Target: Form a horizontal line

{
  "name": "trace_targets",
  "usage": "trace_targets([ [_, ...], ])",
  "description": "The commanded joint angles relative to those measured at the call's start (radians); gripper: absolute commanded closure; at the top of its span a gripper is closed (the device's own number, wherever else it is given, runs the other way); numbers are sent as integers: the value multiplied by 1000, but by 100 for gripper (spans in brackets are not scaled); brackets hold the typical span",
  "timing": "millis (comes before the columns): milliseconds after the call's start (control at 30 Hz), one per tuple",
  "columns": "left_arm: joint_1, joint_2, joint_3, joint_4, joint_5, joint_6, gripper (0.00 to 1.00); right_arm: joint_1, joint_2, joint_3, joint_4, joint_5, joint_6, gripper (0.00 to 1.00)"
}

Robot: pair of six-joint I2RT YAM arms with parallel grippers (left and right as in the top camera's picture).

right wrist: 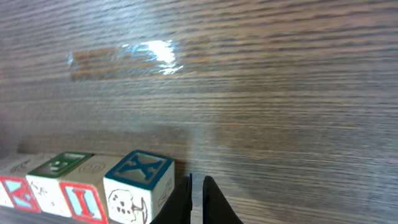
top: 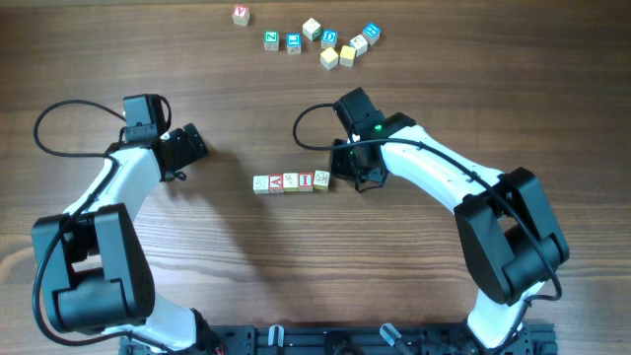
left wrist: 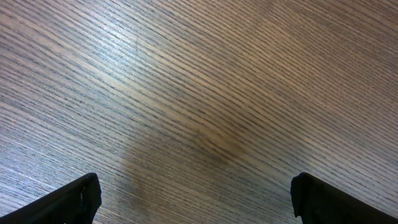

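With the straight row of five pale wooden letter cubes (top: 291, 181) lying mid-way across the brown wooden surface (top: 444, 59), my right end effector (right wrist: 196, 198) pressed together beside its end cube (right wrist: 138, 186) and my left end effector (left wrist: 196, 196) spread idle, I judged only a gentle squaring nudge remained.

All views are filled by a brown wooden table (top: 414, 59). Its fine dark grain is laid from left to right in the overhead view and is seen slanting in the left wrist view. The surface is lit from above: 1 bright glare patch (right wrist: 152, 53) is reflected in the right wrist view, and a paler sheen (left wrist: 118, 56) is spread across the left wrist view. A soft, blurred shadow (top: 232, 232) is cast on the wood.
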Motion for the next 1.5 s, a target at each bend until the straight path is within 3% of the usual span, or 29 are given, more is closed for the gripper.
trace_targets([
  [0, 3, 0, 3, 3, 5, -2, 0, 1, 17, -4, 5, -72, -75, 91],
  [333, 3, 0, 3, 3, 5, -2, 0, 3, 17, -4, 43, -124, -128, 91],
  [467, 3, 0, 3, 3, 5, -2, 0, 2, 17, -4, -24, 8, 13, 92],
  [800, 3, 0, 3, 3, 5, -2, 0, 7, 41, -4, 26, -128, -103, 93],
  [1133, 3, 0, 3, 3, 5, -2, 0, 7, 41, -4, 51, -127, -127, 93],
  [1233, 3, 0, 3, 3, 5, -2, 0, 3, 41, -4, 54, -55, -78, 93],
  [1367, 3, 0, 3, 3, 5, -2, 0, -23, 41, -4, 125, -11, -69, 96],
  [1467, 3, 0, 3, 3, 5, -2, 0, -38, 41, -4, 298, 22, -99, 96],
])
